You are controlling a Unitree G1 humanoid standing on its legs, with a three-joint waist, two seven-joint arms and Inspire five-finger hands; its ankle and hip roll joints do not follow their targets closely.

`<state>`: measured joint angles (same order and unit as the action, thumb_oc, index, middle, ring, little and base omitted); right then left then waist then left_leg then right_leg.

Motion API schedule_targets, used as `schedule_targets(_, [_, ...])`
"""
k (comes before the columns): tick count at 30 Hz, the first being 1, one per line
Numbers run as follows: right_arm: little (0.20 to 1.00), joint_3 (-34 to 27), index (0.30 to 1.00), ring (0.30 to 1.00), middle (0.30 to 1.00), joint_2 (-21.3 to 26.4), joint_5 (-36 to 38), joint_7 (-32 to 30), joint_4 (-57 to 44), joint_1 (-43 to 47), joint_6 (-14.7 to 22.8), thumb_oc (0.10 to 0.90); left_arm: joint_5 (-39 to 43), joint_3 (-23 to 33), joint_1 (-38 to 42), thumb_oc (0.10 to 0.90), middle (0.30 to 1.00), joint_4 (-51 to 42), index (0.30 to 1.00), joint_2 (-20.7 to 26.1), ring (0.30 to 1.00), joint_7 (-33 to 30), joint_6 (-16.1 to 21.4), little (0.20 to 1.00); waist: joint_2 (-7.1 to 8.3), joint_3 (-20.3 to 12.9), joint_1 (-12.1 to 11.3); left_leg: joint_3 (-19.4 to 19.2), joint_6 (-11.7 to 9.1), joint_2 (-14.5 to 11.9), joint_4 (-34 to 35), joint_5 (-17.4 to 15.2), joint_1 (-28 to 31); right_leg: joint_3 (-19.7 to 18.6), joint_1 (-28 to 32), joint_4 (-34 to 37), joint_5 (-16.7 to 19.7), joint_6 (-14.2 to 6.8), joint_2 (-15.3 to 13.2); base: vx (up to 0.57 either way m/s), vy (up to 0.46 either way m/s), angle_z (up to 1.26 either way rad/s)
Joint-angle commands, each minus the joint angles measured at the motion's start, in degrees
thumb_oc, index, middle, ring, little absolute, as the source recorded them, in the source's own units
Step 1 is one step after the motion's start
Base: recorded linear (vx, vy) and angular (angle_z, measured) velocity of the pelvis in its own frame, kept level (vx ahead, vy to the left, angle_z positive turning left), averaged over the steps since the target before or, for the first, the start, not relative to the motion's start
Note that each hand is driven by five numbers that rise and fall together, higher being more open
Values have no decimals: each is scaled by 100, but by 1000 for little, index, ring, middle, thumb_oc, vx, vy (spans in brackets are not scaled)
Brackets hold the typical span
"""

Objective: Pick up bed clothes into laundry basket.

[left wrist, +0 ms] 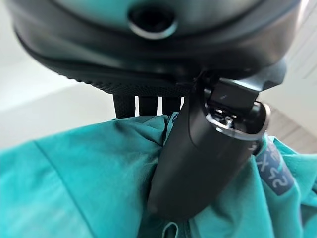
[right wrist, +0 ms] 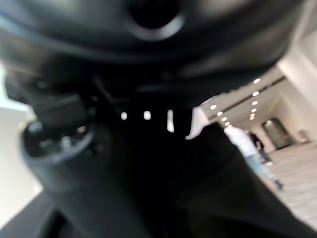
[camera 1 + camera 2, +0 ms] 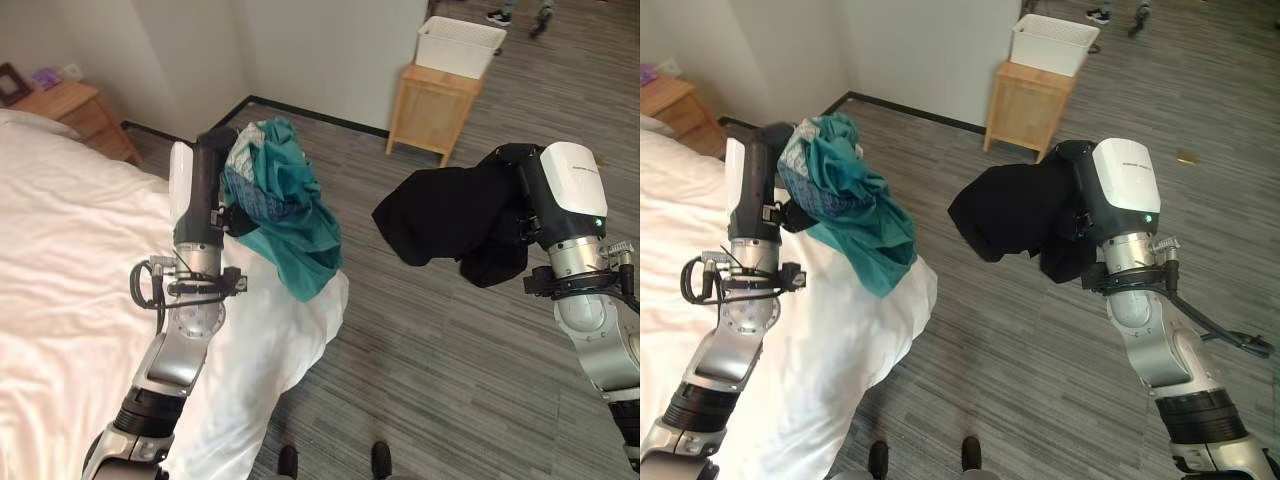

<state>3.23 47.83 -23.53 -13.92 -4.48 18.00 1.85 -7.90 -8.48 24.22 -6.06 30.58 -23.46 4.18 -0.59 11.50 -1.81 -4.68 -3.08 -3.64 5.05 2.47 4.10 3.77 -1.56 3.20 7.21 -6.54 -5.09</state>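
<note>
So I've got clothes in both hands right now. My left hand (image 3: 222, 160) has its thumb and fingers clamped on a teal garment (image 3: 285, 215), held up over the corner of the bed (image 3: 60, 260). My right hand (image 3: 1090, 215) is wrapped in a black garment (image 3: 1015, 210), held up above the floor; its wrist view looks like fingers closed into the cloth. The white basket (image 3: 460, 45) sits on a wooden stand (image 3: 433, 110) far ahead, right of centre. So the right hand is nearer, and I'd guess black goes in first.
</note>
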Motion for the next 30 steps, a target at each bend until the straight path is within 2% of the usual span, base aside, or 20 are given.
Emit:
schedule_targets(1, [300, -141, 300, 300, 300, 108, 9, -535, -338, 721, 287, 400, 117, -113, 994, 400, 300, 137, 300, 222, 300, -404, 339, 300, -109, -604, -242, 142, 168, 121, -5, -280, 23, 1082, -62, -1492, -618, -592, -304, -133, -51, -60])
schedule_targets(2, [300, -141, 300, 300, 300, 130, -41, -525, -334, 713, 264, 400, 167, -84, 1054, 400, 300, 182, 300, 245, 300, -414, 347, 300, -115, -588, -255, 154, 162, 90, -5, -238, 1, 1082, -97, -1599, -650, -576, -338, -115, -62, -44])
schedule_targets(3, [300, -156, 300, 300, 300, 184, -64, -508, -281, 721, 235, 400, 164, -87, 1141, 400, 300, 176, 300, 274, 300, -370, 369, 300, -69, -614, -265, 117, 151, 93, -11, -246, -32, 1016, 73, -1313, -808, -521, -337, -63, -46, -16])
schedule_targets(5, [300, -158, 300, 300, 300, 184, -63, -509, -280, 721, 236, 400, 164, -90, 1145, 400, 300, 179, 300, 274, 300, -370, 370, 300, -69, -607, -269, 115, 150, 91, -10, -248, -24, 1015, 86, -1299, -802, -521, -334, -27, -67, 1])
schedule_targets(6, [300, -194, 300, 300, 300, 204, 34, -463, -244, 661, 258, 400, 110, 5, 973, 400, 300, 91, 300, 281, 300, -202, 386, 300, 49, -803, -385, -30, 94, 99, -56, -244, -66, 1053, 581, -399, -901, -426, -356, -52, -134, -2])
schedule_targets(12, [300, -202, 300, 300, 300, 276, 106, -418, -240, 604, 263, 400, 148, -4, 942, 400, 300, 84, 300, 155, 300, -117, 388, 300, 35, -904, -368, -41, 27, 41, -95, -194, 14, 953, 898, 33, -812, -376, -264, 5, -98, -19])
schedule_targets(14, [300, -180, 300, 300, 300, 260, 84, -441, -260, 620, 282, 400, 225, 28, 928, 400, 300, 80, 300, 128, 300, -133, 387, 300, -20, -872, -413, -100, -13, -30, -144, -178, 39, 1111, 889, -80, -824, -371, -302, -106, -150, -21])
schedule_targets(15, [300, -142, 300, 300, 300, 318, 17, -464, -210, 674, 279, 400, 324, 60, 963, 400, 300, 61, 300, 197, 300, -103, 379, 300, -78, -795, -545, -396, -52, -211, -291, -227, 30, 1611, 770, -525, -889, -384, -457, -150, -179, -18])
schedule_targets(16, [300, -134, 300, 300, 300, 324, 16, -470, -195, 692, 283, 400, 330, 64, 973, 400, 300, 64, 300, 196, 300, -100, 378, 300, -83, -785, -555, -407, -54, -215, -322, -247, 19, 1600, 744, -576, -916, -384, -465, -153, -210, -28])
schedule_targets(18, [300, -46, 300, 300, 300, 291, 42, -388, -88, 742, 222, 400, 449, 71, 983, 400, 300, 26, 300, 247, 300, -84, 406, 300, -10, -671, -602, -445, -121, -306, -886, -263, -150, 1745, 707, -628, -1033, -266, -468, -57, -168, -30])
schedule_targets(19, [300, -12, 300, 300, 300, 273, 60, -381, -68, 752, 212, 400, 519, 143, 923, 400, 300, -48, 300, 264, 300, -66, 456, 300, 32, -591, -642, -434, -188, -402, -1454, -196, -382, 1754, 754, -548, -1066, -193, -456, -37, -171, -12])
schedule_targets(20, [300, 15, 300, 300, 300, 240, 106, -369, -43, 738, 210, 400, 568, 138, 903, 400, 300, -47, 300, 231, 300, -64, 438, 300, 52, -500, -703, -331, -198, -476, -1908, 69, -600, 1698, 828, -488, -1103, -99, -421, -83, -213, -22])
schedule_targets(21, [300, 27, 300, 300, 300, 220, 142, -396, -43, 739, 194, 400, 645, 64, 999, 400, 300, -13, 300, 162, 300, -59, 425, 300, 36, -357, -752, -119, -360, -630, -2790, 461, -1042, 1656, 971, -315, -1121, 55, -255, -63, -164, -57])
schedule_targets(22, [300, 23, 300, 300, 300, 222, 143, -395, -43, 739, 195, 400, 645, 61, 1006, 400, 300, -9, 300, 161, 300, -59, 426, 300, 30, -365, -745, -103, -363, -636, -2806, 461, -1068, 1667, 964, -304, -1110, 59, -245, -123, -300, -77])
schedule_targets(23, [300, 107, 300, 300, 300, 209, 138, -443, -108, 823, 166, 400, 690, -126, 1240, 400, 300, 102, 300, -32, 300, -87, 342, 300, 128, -96, -844, 41, -480, -679, -3929, 1182, -1689, 1543, 1172, -101, -1123, 276, -154, -83, -185, -51])
schedule_targets(24, [300, 89, 300, 300, 300, 210, 138, -446, -103, 834, 163, 400, 687, -145, 1287, 400, 300, 126, 300, -33, 300, -93, 343, 300, 114, -87, -843, 80, -490, -696, -4014, 1184, -1765, 1555, 1167, -70, -1107, 290, -124, -64, -327, -26])
schedule_targets(26, [300, 172, 300, 300, 300, 153, 124, -425, -168, 902, 158, 400, 757, -195, 1356, 400, 300, 191, 300, -183, 300, -131, 328, 300, 154, -14, -936, -17, -333, -543, -4330, 801, -2334, 1404, 1330, 99, -1175, 336, 14, 75, -161, -11])
schedule_targets(28, [300, 158, 300, 300, 300, 127, 85, -370, -263, 821, 162, 400, 779, -184, 1263, 400, 300, 141, 300, -247, 300, -93, 339, 300, 90, -43, -1029, 4, -201, -190, -3874, 532, -2511, 1220, 1437, 124, -1265, 306, 137, 158, -10, -37])
schedule_targets(29, [300, 152, 300, 300, 300, 132, 84, -366, -274, 804, 160, 400, 779, -185, 1253, 400, 300, 138, 300, -255, 300, -90, 339, 300, 104, -48, -1042, -21, -189, -172, -3839, 519, -2477, 1210, 1446, 127, -1272, 297, 111, 305, 32, -65])
schedule_targets(30, [300, 242, 300, 300, 300, 149, 72, -347, -302, 798, 202, 400, 762, -239, 1233, 400, 300, 188, 300, -277, 300, -95, 302, 300, 40, -144, -1153, -56, -5, 175, -2635, 351, -2287, 1026, 1553, 161, -1361, 217, 248, 377, 54, -59])
